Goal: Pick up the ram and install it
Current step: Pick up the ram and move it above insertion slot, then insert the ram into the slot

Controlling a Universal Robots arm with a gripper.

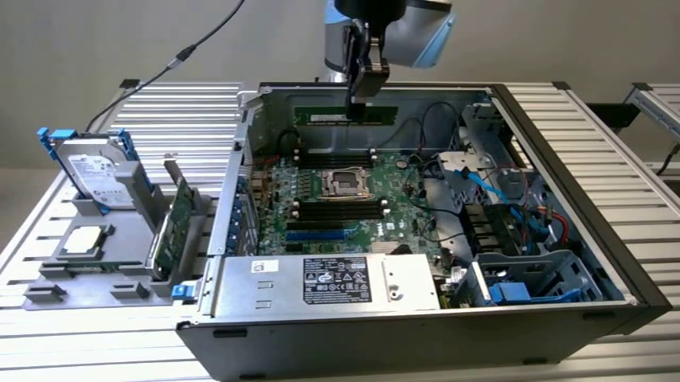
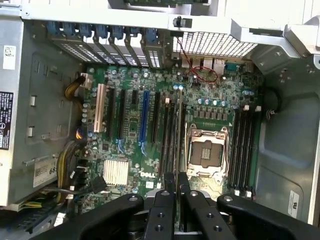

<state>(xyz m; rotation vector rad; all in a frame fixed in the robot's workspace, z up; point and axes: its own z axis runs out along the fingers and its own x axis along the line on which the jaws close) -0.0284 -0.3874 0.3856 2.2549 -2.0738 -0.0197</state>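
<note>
Jaws: your gripper (image 1: 362, 102) is clamped on the ram (image 1: 345, 115) | Ram: held level and edge-down above the board (image 1: 318, 203), not seated | Place: exterior view, 12 o'clock of the socket (image 1: 346, 181), near the case (image 1: 552, 163) far wall.

We read "DELL" in white on the motherboard (image 2: 132, 125). The power supply label's (image 1: 338, 280) print we cannot make out.

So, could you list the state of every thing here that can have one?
gripper: shut on the ram.
ram: held above the motherboard, not in any slot.
computer case: lying on its side, open.
processor socket: empty.
hard drive: standing on edge outside the case.
</note>
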